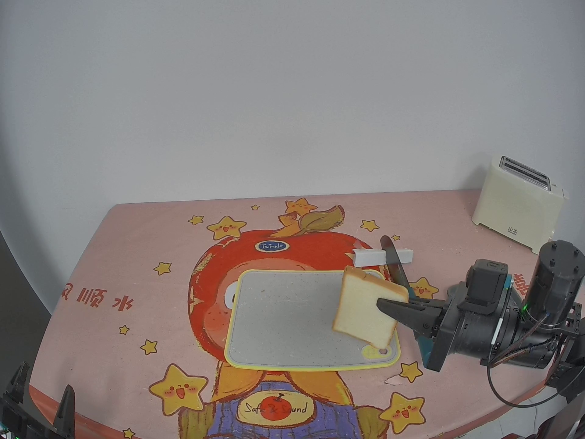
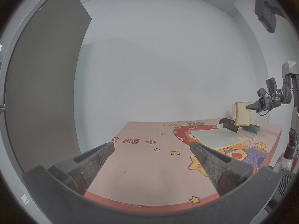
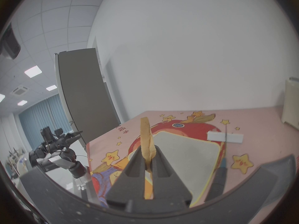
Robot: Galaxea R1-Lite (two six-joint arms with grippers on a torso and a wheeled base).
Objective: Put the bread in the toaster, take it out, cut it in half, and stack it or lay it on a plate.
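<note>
I have the right gripper (image 1: 387, 305) clamped on the bread slice (image 1: 365, 306), which is held on edge above the right end of the cutting board (image 1: 286, 318). The slice looks pale and uncut, but I judge it has most likely been in the toaster already. Next, carry it left over the cutting board and lay it down there. The left gripper (image 2: 151, 146) is spread wide and holds nothing.

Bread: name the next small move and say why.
Probably move the bread left, farther over the board and away from the toaster: the right gripper holds it nearly upright above the board and the slots look empty, though its face looks pale and I cannot be sure it is toasted.
</note>
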